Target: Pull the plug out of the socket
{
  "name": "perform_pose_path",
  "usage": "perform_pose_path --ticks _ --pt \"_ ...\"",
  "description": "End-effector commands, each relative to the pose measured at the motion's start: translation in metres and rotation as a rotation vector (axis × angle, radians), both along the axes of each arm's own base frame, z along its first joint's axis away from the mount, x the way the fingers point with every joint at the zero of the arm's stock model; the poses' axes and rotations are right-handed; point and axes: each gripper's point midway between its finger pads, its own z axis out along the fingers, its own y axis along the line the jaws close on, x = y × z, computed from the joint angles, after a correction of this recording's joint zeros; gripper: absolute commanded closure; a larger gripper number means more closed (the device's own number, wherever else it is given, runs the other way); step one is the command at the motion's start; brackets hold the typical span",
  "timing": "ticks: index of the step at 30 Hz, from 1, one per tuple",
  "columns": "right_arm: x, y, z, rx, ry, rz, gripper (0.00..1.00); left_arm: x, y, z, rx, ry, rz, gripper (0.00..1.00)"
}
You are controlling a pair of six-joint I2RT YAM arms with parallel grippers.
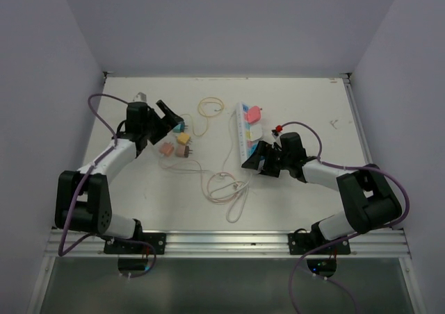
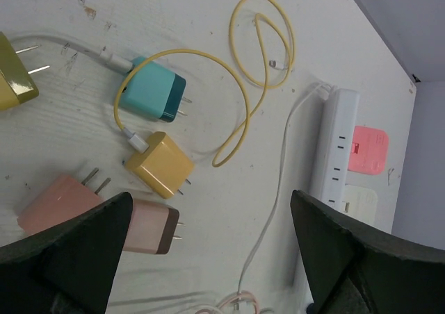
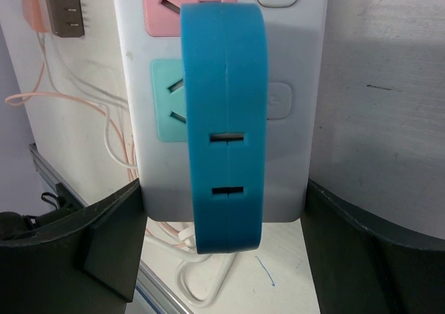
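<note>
We see the socket (image 1: pixel 242 139) lying lengthwise right of centre on the tabletop (image 1: pixel 313 105). Its near end is clamped between the fingers of the right tool (image 3: pixel 224 189). A blue plug (image 3: pixel 224 119) sits in the socket between those fingers, and a pink plug (image 2: pixel 367 149) and a cream plug (image 2: pixel 361 204) sit farther along it. The left tool (image 2: pixel 211 213) hangs with its jaws wide apart, holding nothing. Below it a teal charger (image 2: pixel 149 90), a yellow charger (image 2: pixel 160 164) and a pink charger (image 2: pixel 52 203) lie loose, left of the socket.
</note>
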Motion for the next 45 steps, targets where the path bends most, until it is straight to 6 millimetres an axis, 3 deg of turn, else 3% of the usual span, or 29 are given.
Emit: perform_pose_path --ticks 1,12,18,28,36,37,41,45 --pt "-0.075 -0.066 -0.078 -0.328 0.341 -0.083 1.00 -0.001 0.003 0.035 0.021 -0.066 -0.020 0.00" --pt "-0.076 -0.061 -0.072 -0.347 0.314 -0.063 1.00 -0.024 0.001 0.091 0.021 -0.184 -0.002 0.02" --pt "-0.076 -0.059 -0.070 -0.344 0.304 -0.048 1.00 -0.035 -0.027 0.096 0.020 -0.189 -0.054 0.02" --pt "-0.073 -0.048 -0.066 -0.337 0.276 -0.003 1.00 -0.040 -0.087 0.083 -0.015 -0.182 -0.164 0.03" --pt "-0.071 -0.035 -0.062 -0.321 0.244 0.052 1.00 -0.036 -0.144 0.043 -0.026 -0.093 -0.249 0.03" --pt "-0.072 -0.033 -0.063 -0.318 0.247 0.060 1.00 -0.032 -0.153 0.045 -0.041 -0.111 -0.259 0.03" --pt "-0.072 -0.024 -0.064 -0.292 0.242 0.099 1.00 -0.023 -0.185 0.021 -0.056 -0.056 -0.297 0.03" --pt "-0.072 -0.016 -0.061 -0.267 0.228 0.129 1.00 -0.013 -0.202 0.006 -0.090 -0.043 -0.289 0.05"
